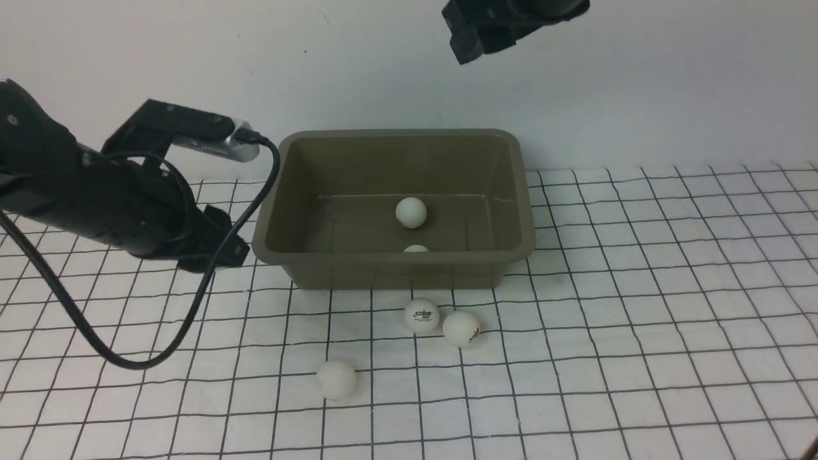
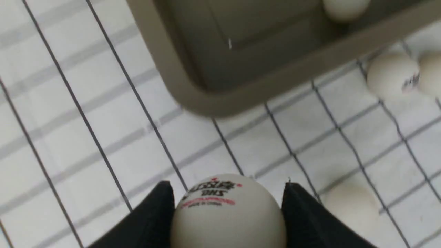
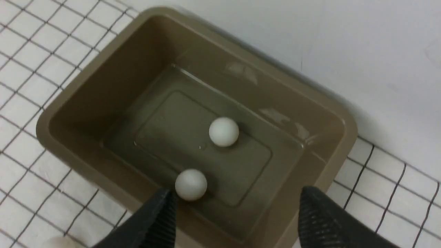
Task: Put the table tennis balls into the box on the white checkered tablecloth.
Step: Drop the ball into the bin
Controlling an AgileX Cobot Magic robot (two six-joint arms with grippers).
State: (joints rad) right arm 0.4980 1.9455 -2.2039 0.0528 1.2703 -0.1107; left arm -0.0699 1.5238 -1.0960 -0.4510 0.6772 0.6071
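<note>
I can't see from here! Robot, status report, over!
Left hand gripping a small white logo-printed ball. Right hand open above the olive-brown plastic box. Two balls inside, three balls on checkered cloth. Nothing blocking.

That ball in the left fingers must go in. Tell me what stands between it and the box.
Nothing loose. The ball in the left gripper is beside the box's corner; only the box's own rim rises between them. The right gripper hangs open above the box.
</note>
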